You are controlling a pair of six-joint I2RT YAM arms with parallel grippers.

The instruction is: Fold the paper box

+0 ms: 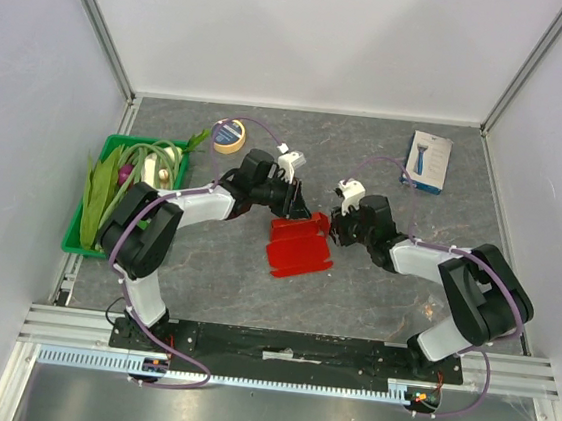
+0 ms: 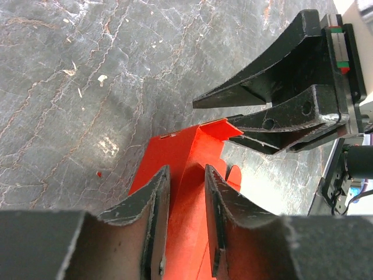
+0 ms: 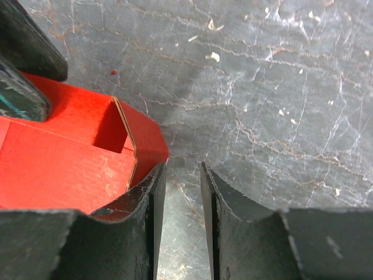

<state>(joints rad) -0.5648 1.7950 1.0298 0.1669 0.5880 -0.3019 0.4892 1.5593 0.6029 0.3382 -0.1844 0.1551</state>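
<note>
Red card at the centre: found the paper box [image 1: 297,244] part-folded in the middle of the bench [image 1: 222,295], one wall raised. Straddled that raised flap with the left tool [image 2: 186,172], fingers [image 2: 156,195] narrowly parted on either side, probably to stand it square; could not tell whether actually pinched. Held the right tool [image 3: 182,169] slightly apart and empty, one finger against a corner of the box, seemingly as a backstop against sliding. Judged the folding barely begun.
</note>
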